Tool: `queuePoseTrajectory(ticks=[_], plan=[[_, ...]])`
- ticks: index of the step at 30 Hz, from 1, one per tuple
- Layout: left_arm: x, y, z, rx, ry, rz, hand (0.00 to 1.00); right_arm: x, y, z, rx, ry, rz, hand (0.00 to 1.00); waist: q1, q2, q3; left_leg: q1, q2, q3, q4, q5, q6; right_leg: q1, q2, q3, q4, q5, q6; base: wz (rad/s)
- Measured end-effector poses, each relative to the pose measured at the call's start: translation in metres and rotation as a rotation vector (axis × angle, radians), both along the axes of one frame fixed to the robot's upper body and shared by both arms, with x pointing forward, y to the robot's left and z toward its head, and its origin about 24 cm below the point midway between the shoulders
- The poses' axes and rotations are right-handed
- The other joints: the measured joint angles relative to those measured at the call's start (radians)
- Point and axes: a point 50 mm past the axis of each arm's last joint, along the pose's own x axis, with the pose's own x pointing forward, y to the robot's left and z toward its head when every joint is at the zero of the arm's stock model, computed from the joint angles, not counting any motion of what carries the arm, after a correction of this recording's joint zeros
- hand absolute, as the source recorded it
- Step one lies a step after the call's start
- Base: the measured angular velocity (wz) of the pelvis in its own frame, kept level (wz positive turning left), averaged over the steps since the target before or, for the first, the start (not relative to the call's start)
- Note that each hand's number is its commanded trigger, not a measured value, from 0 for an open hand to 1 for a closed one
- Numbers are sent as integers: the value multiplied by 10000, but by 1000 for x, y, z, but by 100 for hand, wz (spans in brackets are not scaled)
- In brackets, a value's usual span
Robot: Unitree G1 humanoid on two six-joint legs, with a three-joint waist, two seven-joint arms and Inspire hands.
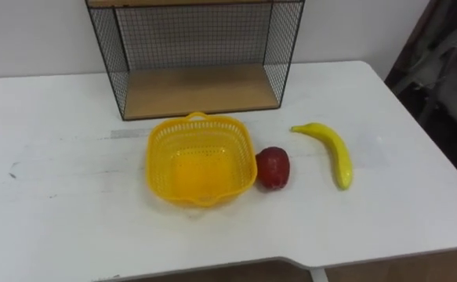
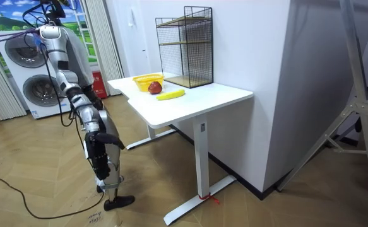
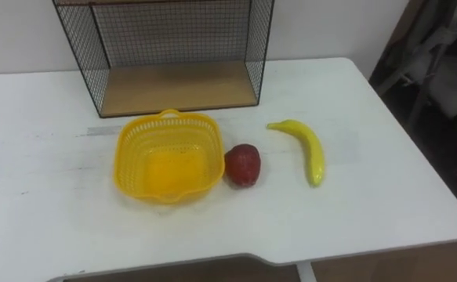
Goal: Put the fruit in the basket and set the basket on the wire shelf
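A yellow plastic basket (image 1: pixel 200 159) sits empty on the white table (image 1: pixel 56 196), in front of the black wire shelf (image 1: pixel 197 59) with its wooden board. A red apple (image 1: pixel 273 167) lies just right of the basket, almost touching its rim. Farther right lies a yellow banana (image 1: pixel 331 151), stem end toward the shelf. In the room view I stand on the wood floor a step back from the table's long front side, at the room view's left. My right hand (image 2: pixel 89 94) hangs by my side there, far from the fruit.
The table's right edge (image 1: pixel 440 157) and front edge (image 1: pixel 212 270) are well clear of the fruit. The shelf (image 2: pixel 185 47) stands against the white wall. Washing machines (image 2: pixel 26 75) stand behind me.
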Motion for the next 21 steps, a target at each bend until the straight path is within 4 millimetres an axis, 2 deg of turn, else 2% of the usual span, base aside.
queuePoseTrajectory(ticks=[2,4,8,10,16,21], plan=[[2,1,0,37,-90,-31,0,15,-16,17,-819,-195,-268,0,18,-16,-5,-114,-5,9,13,0,1,-149,3,83,74,-5,2,-12],[5,3,2,154,-236,-128,0,30,-34,44,-1969,-358,-598,0,24,-61,19,-171,-15,-15,-2,1,2,-256,3,127,131,-26,1,-3],[10,10,4,425,-210,-790,0,47,-52,78,-3591,36,-627,0,43,-139,34,-192,-15,-28,4,1,2,-253,-1,70,124,-59,-2,3],[14,12,6,523,-302,-1071,0,57,-59,102,-4567,97,-558,0,130,-196,27,-216,-18,-31,-4,1,2,-277,-8,61,116,-81,6,0],[18,14,7,555,-344,-1430,0,89,-59,163,-7585,-416,181,0,317,-171,40,-469,-19,-15,24,2,1,-553,1,100,154,-77,-1,-1],[15,14,7,510,-257,-1466,0,103,-53,199,-9522,-691,723,0,535,-183,39,-482,-20,-22,3,2,1,-553,2,58,105,-79,3,0]])
